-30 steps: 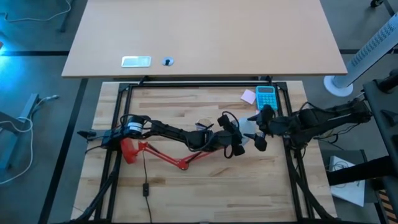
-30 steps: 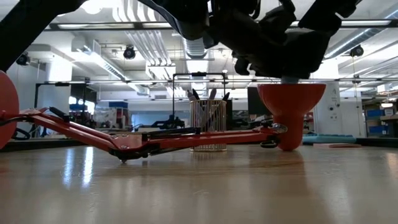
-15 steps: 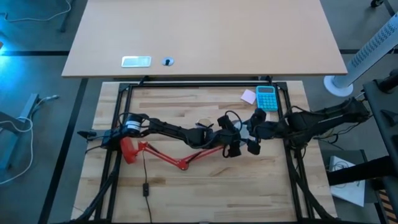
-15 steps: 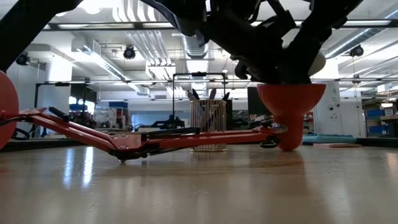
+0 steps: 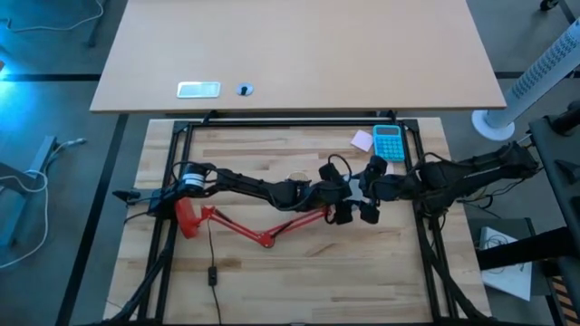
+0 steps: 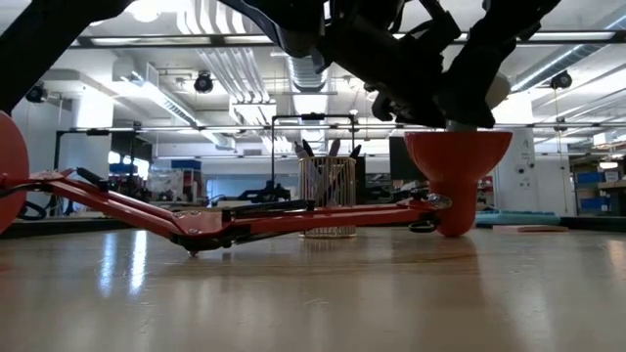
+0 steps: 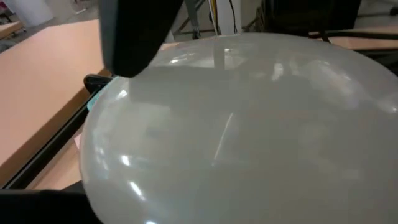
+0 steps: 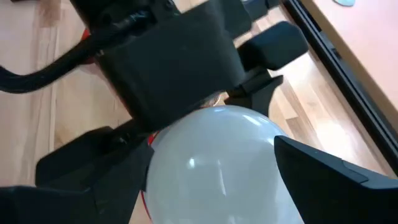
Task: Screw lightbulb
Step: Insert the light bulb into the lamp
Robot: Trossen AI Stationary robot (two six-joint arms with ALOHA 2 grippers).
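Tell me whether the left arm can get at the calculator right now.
Probably not right away: the left hand sits at the lamp shade, crowded against the right hand gripping the lightbulb; the calculator lies beyond them.

Lightbulb [image 8: 214, 165] neck and lamp socket, hidden behind both grippers

White lightbulb [image 8: 214, 165] held above red shade [image 6: 457, 166]
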